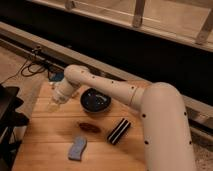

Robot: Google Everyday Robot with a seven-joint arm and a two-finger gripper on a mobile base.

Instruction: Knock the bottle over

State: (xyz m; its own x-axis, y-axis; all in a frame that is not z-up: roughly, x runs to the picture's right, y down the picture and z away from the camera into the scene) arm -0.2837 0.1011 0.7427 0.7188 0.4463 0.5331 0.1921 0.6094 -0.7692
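Note:
My gripper [54,102] is at the far left of the wooden table [45,155], well above its surface. The arm reaches to it from the right, passing over the back of the table. A small pale whitish shape [49,107] sits right at the gripper's tip, close to the table's left edge. It looks like the bottle. I cannot tell whether it is upright, lying down or held. No cup shows in this view.
A dark round bowl [96,100] sits just right of the gripper. In front of it lie a brown oblong item [89,127], a black striped packet [119,131] and a blue sponge [77,148]. A black chair [9,117] stands left of the table. Cables lie on the floor behind.

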